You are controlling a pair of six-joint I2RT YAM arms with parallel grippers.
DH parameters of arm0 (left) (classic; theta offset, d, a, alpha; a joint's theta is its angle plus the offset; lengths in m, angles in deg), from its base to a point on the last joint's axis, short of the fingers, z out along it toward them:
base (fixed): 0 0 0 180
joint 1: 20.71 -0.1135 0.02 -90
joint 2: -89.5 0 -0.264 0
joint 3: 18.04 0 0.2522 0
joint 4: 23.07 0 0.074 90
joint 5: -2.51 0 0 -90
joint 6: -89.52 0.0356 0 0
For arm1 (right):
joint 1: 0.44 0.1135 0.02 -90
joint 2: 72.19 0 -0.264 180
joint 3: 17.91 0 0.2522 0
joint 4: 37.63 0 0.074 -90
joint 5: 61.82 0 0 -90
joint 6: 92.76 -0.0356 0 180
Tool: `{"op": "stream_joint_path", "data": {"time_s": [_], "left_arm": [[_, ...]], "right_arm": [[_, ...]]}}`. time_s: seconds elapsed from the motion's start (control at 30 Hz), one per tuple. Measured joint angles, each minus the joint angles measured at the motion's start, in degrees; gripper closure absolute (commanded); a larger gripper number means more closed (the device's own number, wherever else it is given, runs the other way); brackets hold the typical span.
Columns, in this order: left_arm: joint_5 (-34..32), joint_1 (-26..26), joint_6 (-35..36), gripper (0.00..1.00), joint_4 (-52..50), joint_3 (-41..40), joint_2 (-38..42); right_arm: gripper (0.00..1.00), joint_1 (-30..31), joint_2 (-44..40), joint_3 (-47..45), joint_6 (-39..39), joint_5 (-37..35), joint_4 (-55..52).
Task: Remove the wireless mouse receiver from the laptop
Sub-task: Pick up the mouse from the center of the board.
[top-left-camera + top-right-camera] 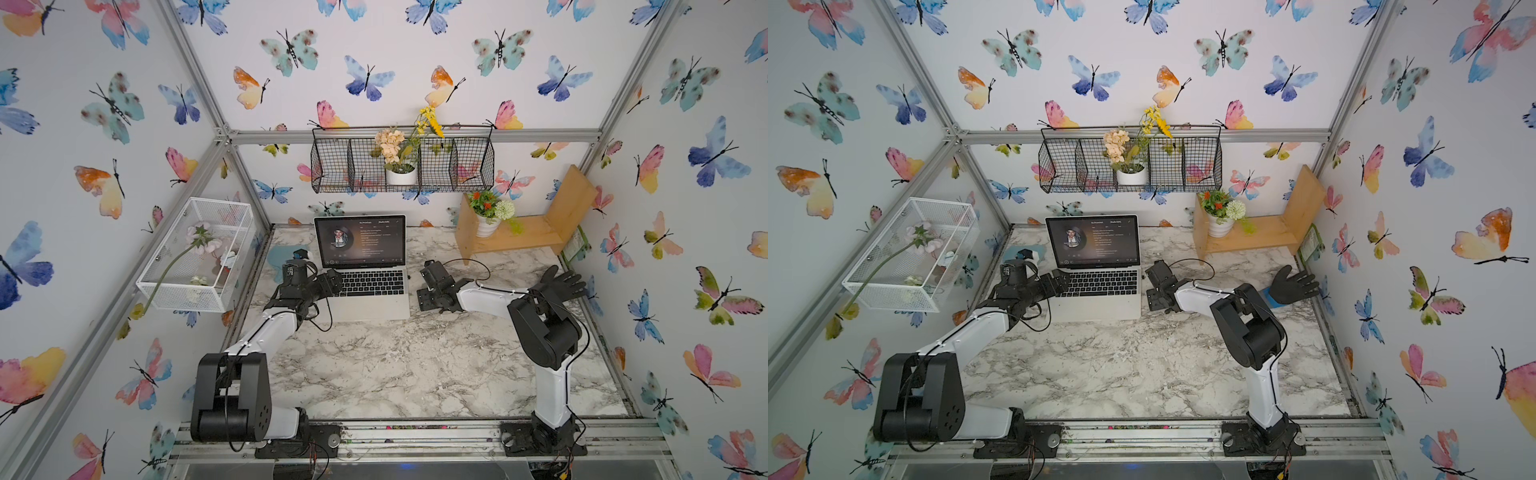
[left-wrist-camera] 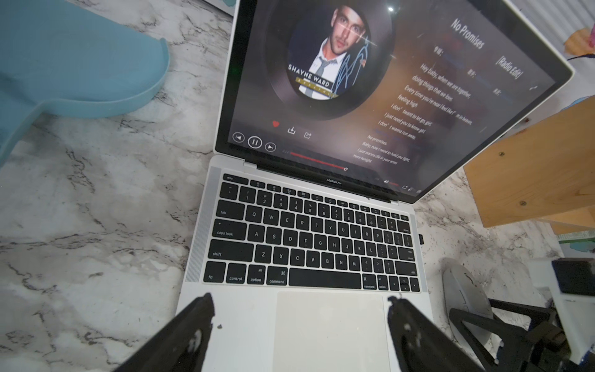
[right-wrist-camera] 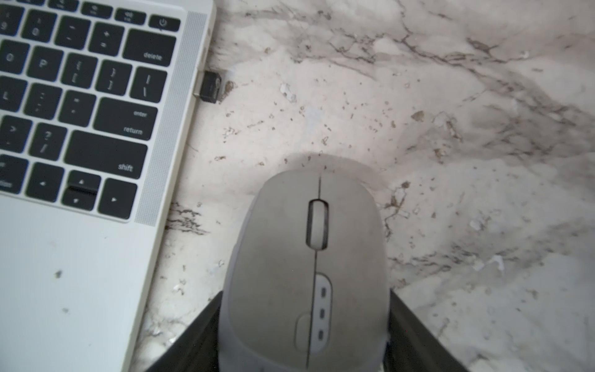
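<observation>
The laptop [image 1: 374, 305] stands open at the back of the marble table, its screen lit. The wireless mouse receiver [image 3: 211, 87], a tiny dark stub, is plugged into the laptop's right edge [image 3: 180, 135] beside the keyboard; it also shows as a small stub [image 2: 420, 239] in the left wrist view. My right gripper [image 3: 306, 293] is to the right of the laptop, closing on a grey mouse [image 3: 309, 257] that lies on the table, fingers against both its sides. My left gripper [image 2: 299, 302] hovers open over the palm rest [image 2: 244, 322], holding nothing.
A blue tray [image 2: 80, 64] lies left of the laptop. A wooden shelf [image 1: 523, 237] with a flower pot stands at the back right. A black glove hand [image 1: 561, 282] is near the right wall. A white wire basket [image 1: 195, 253] hangs on the left wall.
</observation>
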Motion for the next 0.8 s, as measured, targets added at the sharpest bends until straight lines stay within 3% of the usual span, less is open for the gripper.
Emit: {"op": "stream_joint_path", "data": {"time_s": [0.13, 0.27, 0.43, 0.6, 0.8], "left_arm": [[0.0, 0.3, 1.1, 0.08, 0.4, -0.4, 0.8], [0.8, 1.0, 2.7, 0.07, 4.0, -3.3, 2.9], [8.9, 3.1, 5.5, 0.07, 19.6, -13.8, 8.9], [19.8, 9.2, 12.3, 0.08, 46.0, -27.6, 12.6], [31.1, 11.8, 20.5, 0.06, 59.9, -27.5, 9.7]], "right_arm": [[0.46, -0.7, -2.2, -0.9, 1.4, 3.1, -0.3], [0.52, -3.0, -6.4, -1.7, 4.7, 11.7, -0.5], [0.55, -10.7, -9.8, 0.6, 12.6, 34.0, -3.9], [0.57, -13.9, -13.5, 3.5, 18.2, 58.6, -8.9], [0.54, -11.6, -19.4, 1.6, 20.8, 79.8, -11.3]]}}
